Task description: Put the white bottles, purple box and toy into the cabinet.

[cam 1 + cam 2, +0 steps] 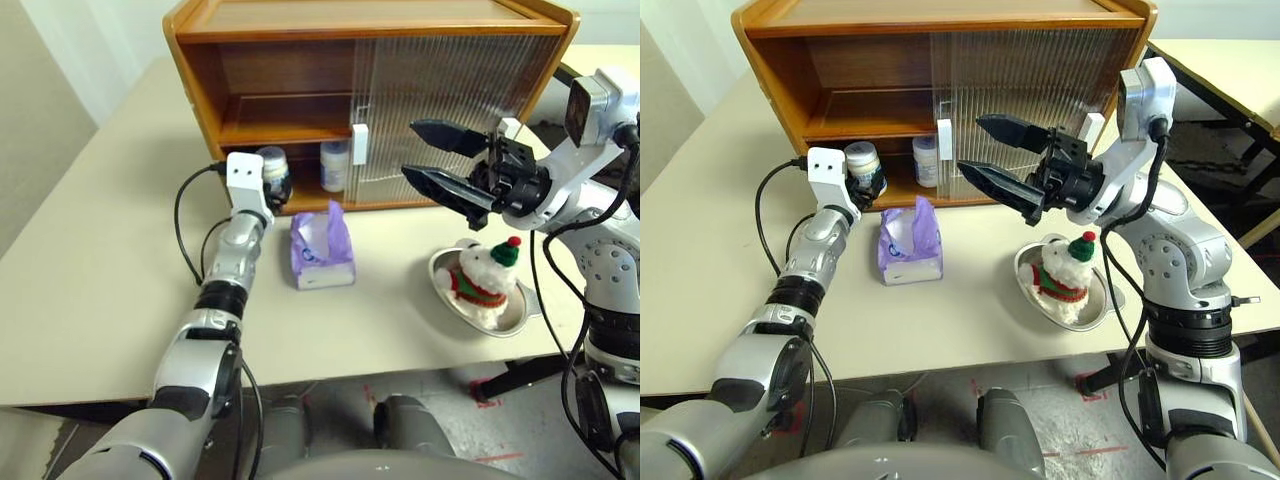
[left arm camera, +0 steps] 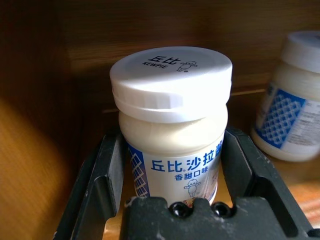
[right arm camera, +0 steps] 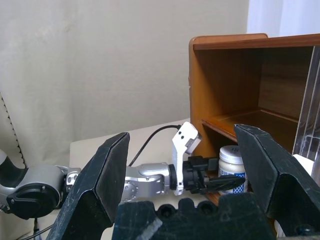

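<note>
Nearest on the table [image 1: 90, 300] sits one toy [image 1: 484, 276], a white plush bear in a green hat, lying in a metal dish [image 1: 505, 322] at the right side. One purple box [image 1: 322, 250] stands left of the dish, a little farther back, on the bare tabletop just in front of the cabinet [image 1: 370, 30], with its tissue poking up.

Above the dish the right gripper [image 1: 433, 155] hangs in the air, pointing leftward, its two black fingers spread wide with nothing between them.

The left gripper [image 2: 172, 165] reaches level into the open left half of the cabinet's lower shelf. Its two fingers [image 2: 107, 175] press against both sides of one bottle [image 2: 172, 125], clamped on the jar body below the lid. Whether the bottle's base rests on the shelf cannot be told.

A second bottle [image 1: 334, 165] stands upright farther in on the same lower shelf, to the right of the held one and apart from it, just left of the sliding door [image 1: 450, 90] and its white handle [image 1: 359, 143]. That makes two bottles in all, both within the lower compartment. The door covers the cabinet's right half
</note>
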{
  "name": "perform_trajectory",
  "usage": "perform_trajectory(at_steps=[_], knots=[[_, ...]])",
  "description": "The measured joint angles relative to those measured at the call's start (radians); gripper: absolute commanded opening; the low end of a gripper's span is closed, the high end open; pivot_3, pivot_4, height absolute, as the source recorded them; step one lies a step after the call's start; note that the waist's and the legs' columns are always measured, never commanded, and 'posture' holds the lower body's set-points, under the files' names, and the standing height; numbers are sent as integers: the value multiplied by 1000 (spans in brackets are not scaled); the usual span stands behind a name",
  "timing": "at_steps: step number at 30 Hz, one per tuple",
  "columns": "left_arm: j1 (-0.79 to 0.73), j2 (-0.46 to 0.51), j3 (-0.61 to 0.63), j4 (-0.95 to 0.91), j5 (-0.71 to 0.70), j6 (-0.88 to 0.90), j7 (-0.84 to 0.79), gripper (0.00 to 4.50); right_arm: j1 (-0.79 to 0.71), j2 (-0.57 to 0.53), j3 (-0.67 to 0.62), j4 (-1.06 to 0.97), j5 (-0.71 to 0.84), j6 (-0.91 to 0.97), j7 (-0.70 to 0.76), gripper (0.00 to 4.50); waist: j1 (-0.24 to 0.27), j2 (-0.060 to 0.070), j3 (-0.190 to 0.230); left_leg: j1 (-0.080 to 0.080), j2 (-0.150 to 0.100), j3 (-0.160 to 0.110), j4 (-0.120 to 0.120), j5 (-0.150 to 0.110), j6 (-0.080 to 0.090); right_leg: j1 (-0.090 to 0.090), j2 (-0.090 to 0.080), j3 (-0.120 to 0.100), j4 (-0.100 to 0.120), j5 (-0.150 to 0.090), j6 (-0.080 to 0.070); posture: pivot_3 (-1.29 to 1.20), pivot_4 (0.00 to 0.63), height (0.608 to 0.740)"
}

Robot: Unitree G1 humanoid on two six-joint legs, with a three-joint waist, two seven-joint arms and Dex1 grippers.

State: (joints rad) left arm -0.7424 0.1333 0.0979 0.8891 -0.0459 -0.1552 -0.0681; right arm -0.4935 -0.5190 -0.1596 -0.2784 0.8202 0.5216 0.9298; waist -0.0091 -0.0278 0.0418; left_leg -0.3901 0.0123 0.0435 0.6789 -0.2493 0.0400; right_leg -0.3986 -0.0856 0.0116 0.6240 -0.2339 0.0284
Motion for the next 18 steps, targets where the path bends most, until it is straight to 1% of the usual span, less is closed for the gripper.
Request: perform_trajectory(at_steps=[5,11,17,18], knots=[[-63,-20,11,109,8,-38,71,3094,0,0,0,0,-1,0,0,4500,-1,0,0,0,0,0,0,0,0,0,0,0,0,0,1,-53,0,740],[-133,-34,31,223,7,-64,102,3094,0,-1,0,0,-1,0,-1,4500,-1,0,0,0,-1,0,1,-1,-3,1,0,0,-1,1,1,-58,0,740],[-167,-36,44,275,7,-69,130,3094,0,-3,0,-1,-1,0,-3,4500,-3,0,0,0,-2,0,1,-2,-3,1,0,0,-1,1,2,-69,0,740],[-174,-37,43,285,7,-70,132,3246,0,-5,-1,-1,-1,0,-3,4500,-3,0,0,0,-2,0,1,-2,-3,1,0,0,-1,1,2,-69,0,740]])
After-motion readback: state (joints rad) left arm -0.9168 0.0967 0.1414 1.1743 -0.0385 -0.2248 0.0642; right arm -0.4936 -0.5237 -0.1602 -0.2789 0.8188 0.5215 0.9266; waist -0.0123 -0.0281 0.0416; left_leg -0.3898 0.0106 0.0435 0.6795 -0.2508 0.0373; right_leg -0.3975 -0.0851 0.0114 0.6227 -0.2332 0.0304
